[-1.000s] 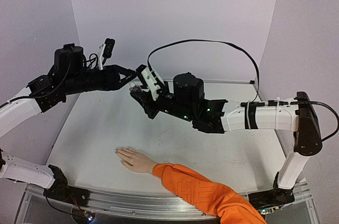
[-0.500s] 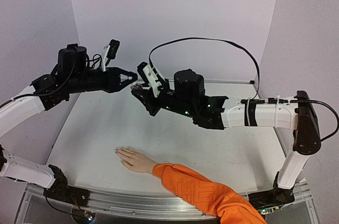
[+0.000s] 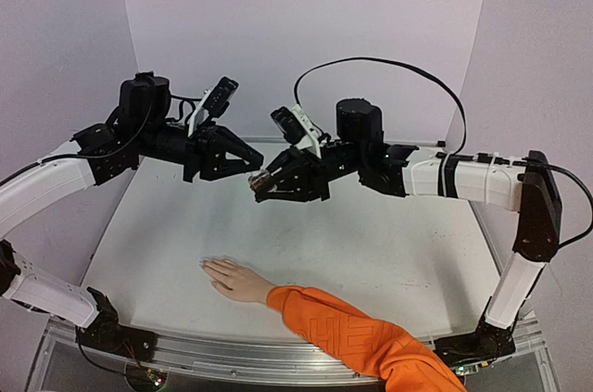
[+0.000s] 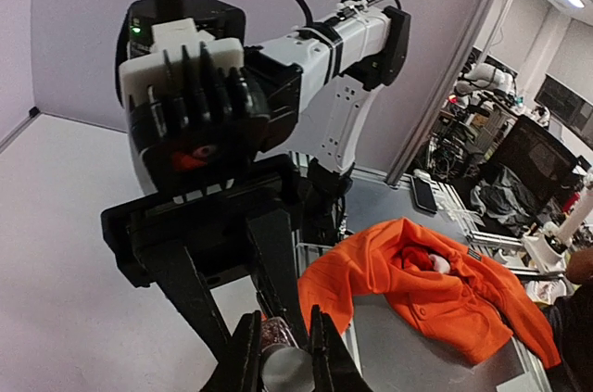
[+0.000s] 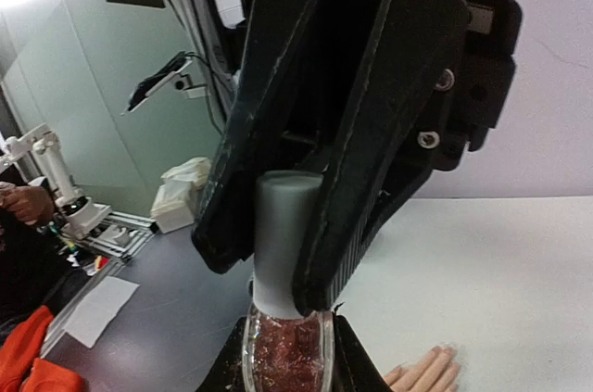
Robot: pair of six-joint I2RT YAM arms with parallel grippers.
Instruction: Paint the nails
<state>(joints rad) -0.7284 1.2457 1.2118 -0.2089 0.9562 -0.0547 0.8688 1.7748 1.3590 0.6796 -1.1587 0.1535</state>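
Frame centre: left gripper (image 3: 257,168) clenched on cap (image 5: 285,234), right gripper (image 3: 264,184) grasping bottle (image 5: 283,357); skewed pull risks slip, spilled polish.

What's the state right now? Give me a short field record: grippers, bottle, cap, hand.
left gripper: shut on grey cap, raised above the table
right gripper: shut on nail polish bottle, facing the left gripper
bottle contents: glittery dark red
cap: sitting on top of the bottle
hand: flat on the table near the front edge, orange sleeve
nails: look unpainted
grippers to hand: apart, both well above it
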